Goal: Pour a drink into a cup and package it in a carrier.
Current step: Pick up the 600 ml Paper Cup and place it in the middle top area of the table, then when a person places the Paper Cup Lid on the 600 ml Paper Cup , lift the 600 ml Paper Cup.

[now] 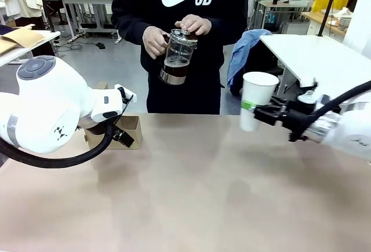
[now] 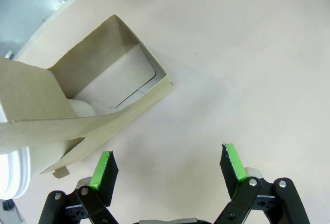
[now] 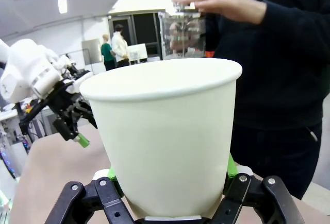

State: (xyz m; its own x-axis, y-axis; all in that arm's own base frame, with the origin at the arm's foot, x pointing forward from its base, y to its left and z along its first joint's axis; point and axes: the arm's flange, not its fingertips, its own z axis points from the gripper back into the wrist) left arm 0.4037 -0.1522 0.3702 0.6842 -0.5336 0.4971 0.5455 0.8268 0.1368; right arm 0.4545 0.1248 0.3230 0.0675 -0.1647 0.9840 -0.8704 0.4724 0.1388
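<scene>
Plainly white and tapered, the cup (image 1: 259, 92) sits clamped in the right gripper (image 1: 258, 114); left gripper (image 2: 169, 160) wide open.

The drink (image 1: 174, 72) is seen as a dark brown pool in the lower part of a clear glass jug (image 1: 177, 52) with chrome bands. The jug is held upright, lid on, in both hands of a person (image 1: 185, 8) beyond the table's far edge.

The cup (image 1: 257, 100), tall, white and tapered, is carried upright, mouth up, clear of the tabletop on the right. It is clamped low on its wall by the right gripper (image 1: 253, 114).

The carrier (image 2: 111, 74), brown cardboard, is set on the table at the left. One open compartment is shown from above, and a broad cardboard strip is folded across it.
</scene>
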